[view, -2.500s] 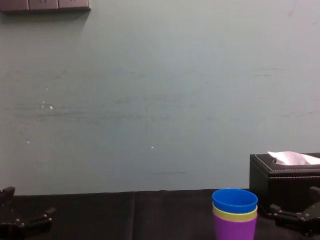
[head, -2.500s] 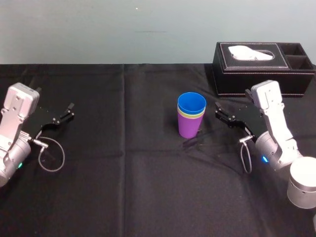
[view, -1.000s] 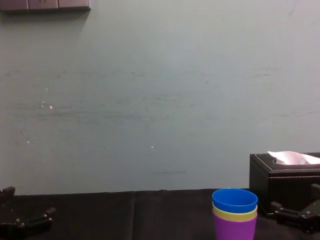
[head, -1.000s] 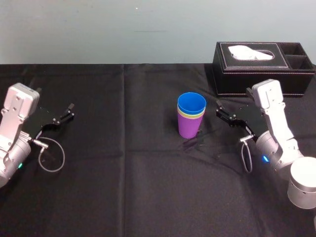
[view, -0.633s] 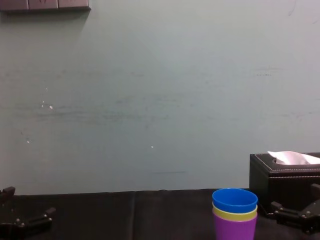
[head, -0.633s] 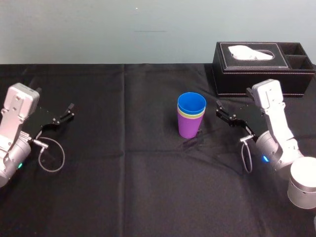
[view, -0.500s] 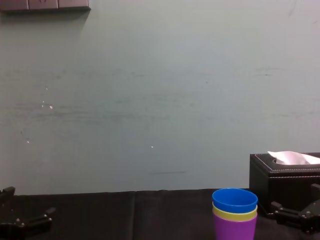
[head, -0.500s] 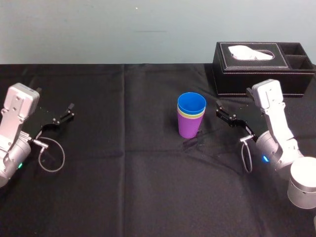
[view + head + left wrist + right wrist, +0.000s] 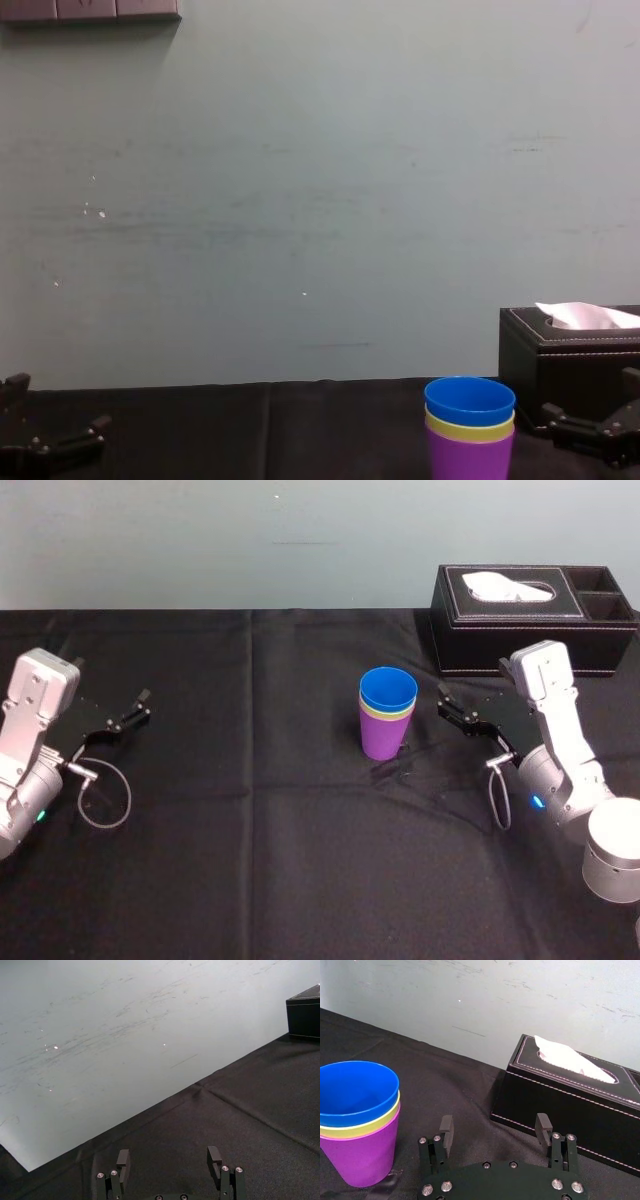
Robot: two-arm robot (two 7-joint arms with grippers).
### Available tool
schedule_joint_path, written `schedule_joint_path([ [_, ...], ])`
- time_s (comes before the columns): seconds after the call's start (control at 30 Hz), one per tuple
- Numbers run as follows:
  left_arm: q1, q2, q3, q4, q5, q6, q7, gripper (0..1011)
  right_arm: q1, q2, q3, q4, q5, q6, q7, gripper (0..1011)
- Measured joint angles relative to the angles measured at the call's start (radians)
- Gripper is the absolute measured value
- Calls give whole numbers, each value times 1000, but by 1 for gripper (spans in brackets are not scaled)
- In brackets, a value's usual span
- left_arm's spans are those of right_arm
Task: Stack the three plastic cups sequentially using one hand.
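The three plastic cups stand nested in one upright stack at the middle of the black table: the blue cup (image 9: 388,689) on top, the yellow-green cup (image 9: 386,714) showing as a thin rim, the purple cup (image 9: 383,737) at the bottom. The right wrist view shows the same blue cup (image 9: 357,1092) over the purple cup (image 9: 363,1153). My right gripper (image 9: 441,704) rests open just right of the stack, apart from it, its fingers (image 9: 446,1130) bare. Far to the left my left gripper (image 9: 140,704) is held open above the cloth, nothing between its fingers (image 9: 123,1158).
A black tissue box (image 9: 531,621) with a white tissue stands at the back right, close behind my right arm. A loose cable (image 9: 103,795) loops beside the left arm. Black cloth (image 9: 300,860) covers the table; a pale wall rises behind.
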Motion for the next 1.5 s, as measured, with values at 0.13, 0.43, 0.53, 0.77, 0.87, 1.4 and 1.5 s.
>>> schedule_joint_path([
  [0.13,0,0,0,0,0,0,0,1011,0,0,0,0,0,0,0,1004],
  [0.43,0,0,0,0,0,0,0,1011,0,0,0,0,0,0,0,1004],
  [0.53,0,0,0,0,0,0,0,1011,0,0,0,0,0,0,0,1004],
  [0.77,0,0,0,0,0,0,0,1011,0,0,0,0,0,0,0,1004],
  [0.87,0,0,0,0,0,0,0,1011,0,0,0,0,0,0,0,1004],
  [1.4,0,0,0,0,0,0,0,1011,0,0,0,0,0,0,0,1004],
  [1.5,0,0,0,0,0,0,0,1011,0,0,0,0,0,0,0,1004],
])
